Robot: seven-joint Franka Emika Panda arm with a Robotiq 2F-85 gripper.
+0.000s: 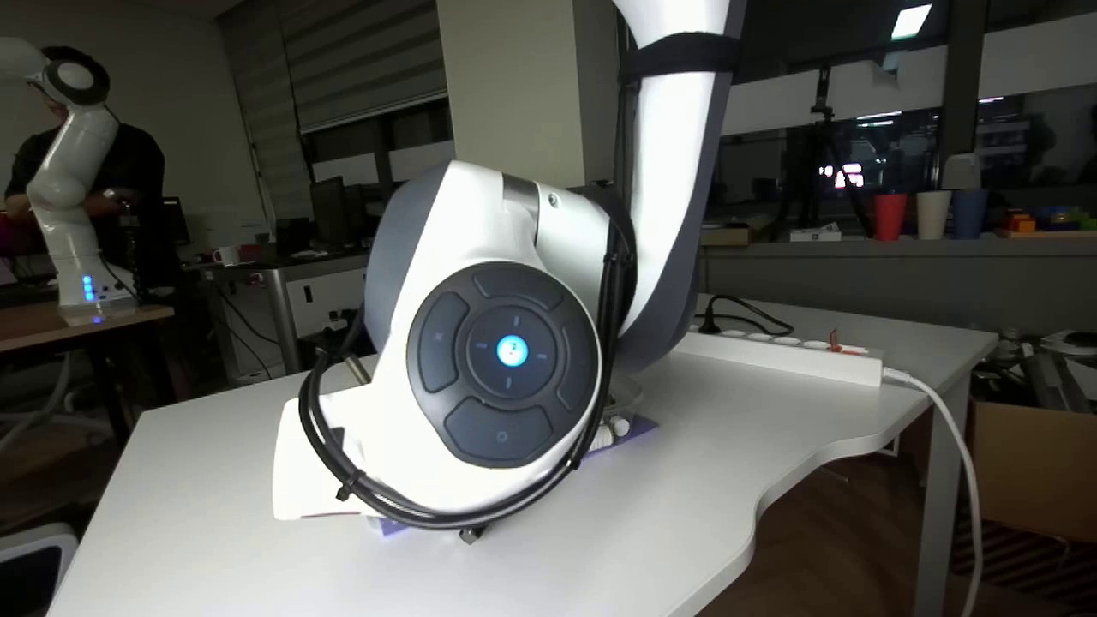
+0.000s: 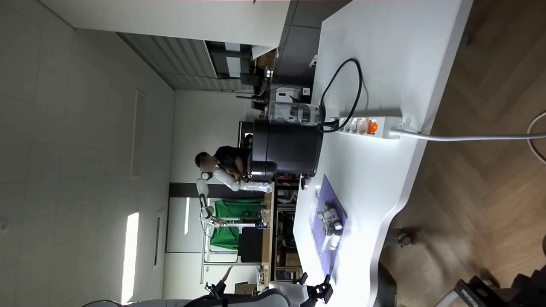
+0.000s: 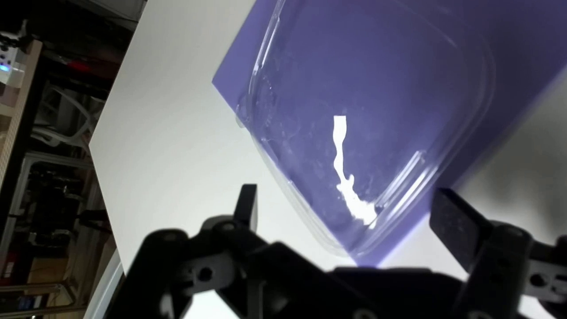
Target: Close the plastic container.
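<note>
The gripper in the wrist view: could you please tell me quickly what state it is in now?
Gripper: open, its fingers spread wide apart, holding nothing; the plastic container is not gripped.

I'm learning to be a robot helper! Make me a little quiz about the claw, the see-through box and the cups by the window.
1. True or false: the claw is open.
2. Pick one: what colour is the mat under the clear plastic box? A green, B purple, C red.
3. Fill in: in an exterior view, the ____ stands between the red cup and the blue cup.

Key: 1 true; 2 B; 3 cream cup.
</note>
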